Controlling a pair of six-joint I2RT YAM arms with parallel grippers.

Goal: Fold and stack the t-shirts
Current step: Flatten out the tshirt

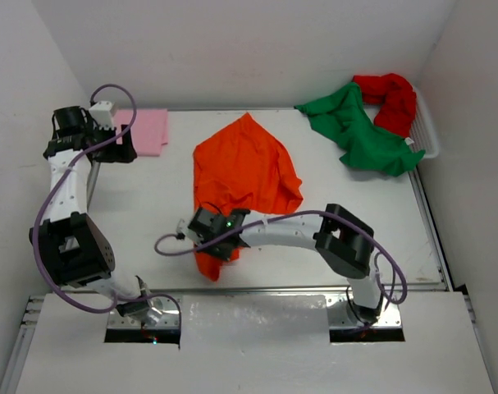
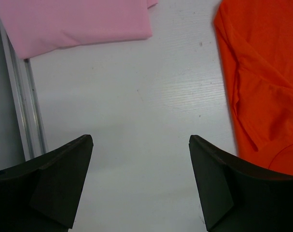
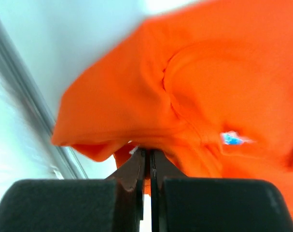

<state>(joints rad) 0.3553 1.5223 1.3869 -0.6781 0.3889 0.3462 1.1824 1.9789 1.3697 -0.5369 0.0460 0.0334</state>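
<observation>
Hidden, cropped, blurred

The orange shirt (image 1: 244,168) has its near edge hidden beneath the right arm (image 1: 281,231) and blurs in the right wrist view; the pink shirt (image 2: 74,21) is cut off by the left wrist view's top edge.

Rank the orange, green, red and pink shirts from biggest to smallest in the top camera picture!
1. orange shirt
2. green shirt
3. red shirt and pink shirt look about alike: red is bunched, pink partly hidden, so unsure.
</observation>
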